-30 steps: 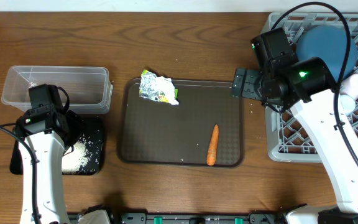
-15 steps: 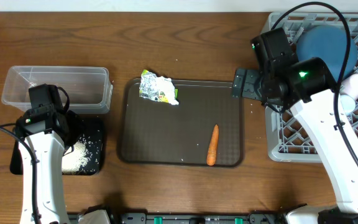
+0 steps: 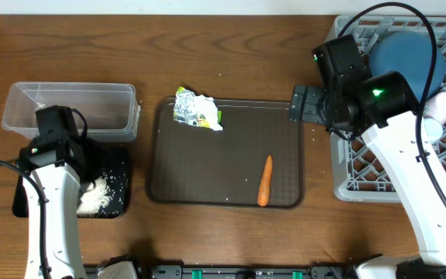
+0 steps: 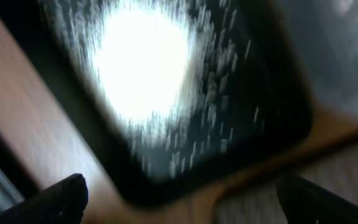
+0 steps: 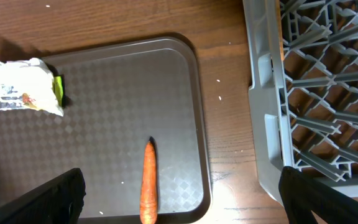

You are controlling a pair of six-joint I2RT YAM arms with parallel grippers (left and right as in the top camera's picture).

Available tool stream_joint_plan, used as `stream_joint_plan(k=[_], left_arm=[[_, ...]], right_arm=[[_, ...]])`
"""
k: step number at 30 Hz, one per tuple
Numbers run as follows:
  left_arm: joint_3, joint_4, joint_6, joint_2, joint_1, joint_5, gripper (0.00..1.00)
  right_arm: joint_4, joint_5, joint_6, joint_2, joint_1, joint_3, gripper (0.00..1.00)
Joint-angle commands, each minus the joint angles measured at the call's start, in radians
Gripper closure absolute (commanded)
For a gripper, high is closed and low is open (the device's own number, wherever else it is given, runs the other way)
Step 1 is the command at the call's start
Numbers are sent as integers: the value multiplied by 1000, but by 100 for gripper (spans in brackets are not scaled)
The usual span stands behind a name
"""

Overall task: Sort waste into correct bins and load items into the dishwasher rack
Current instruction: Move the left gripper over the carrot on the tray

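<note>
Text on wrapper [image 3: 197, 108] unreadable | left claw [image 4: 179, 202] spread over rice [image 4: 145, 62] | right claw [image 5: 179, 199] spread

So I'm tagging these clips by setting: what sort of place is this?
Likely a staged dish-clearing station on a wooden table, not a real kitchen: a grey dishwasher rack holding a dark blue bowl, and a brown serving tray with a carrot and foil wrapper.

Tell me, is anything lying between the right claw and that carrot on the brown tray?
Nothing visible does. The open right gripper hovers by the brown tray's far right corner, and only bare tray separates it from the carrot. The foil wrapper lies at the far left corner, off that path.
</note>
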Motion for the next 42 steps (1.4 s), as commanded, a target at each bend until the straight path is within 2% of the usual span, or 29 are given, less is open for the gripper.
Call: stream_joint_plan(k=[1,3,4,6,9,13,17,22,26,30,36,42], left_arm=[[15,-75,-63,-3,4,206,0],[15,-118,-55,-3,4,339,0],[14,-129,-8,-3,0,428,0],[14,-122,172,-3,-35,633,0],[14,-127,273,-3,-119,727,0],[13,-125,272,-3,-297,682,0],[13,-93,179,-3,-486,590,0],[13,31,80,-2,-711,528,0],[12,102,-21,13,-869,345,0],[5,187,-31,49,-1008,264,0],[5,304,-49,154,-1148,136,0],[5,441,-60,311,-1174,125,0]], right_arm=[[-2,18,16,7,-4,-5,1],[-2,18,16,7,-4,-5,1],[-2,18,16,7,-4,-5,1],[-2,18,16,7,-4,-5,1],[-2,18,16,7,-4,-5,1],[-2,18,16,7,-4,-5,1],[-2,18,16,7,-4,-5,1],[-2,18,16,7,-4,-5,1],[-2,18,16,7,0,-5,1],[-2,18,16,7,1,-5,1],[-2,18,16,7,1,-5,1],[-2,18,16,7,1,-5,1]])
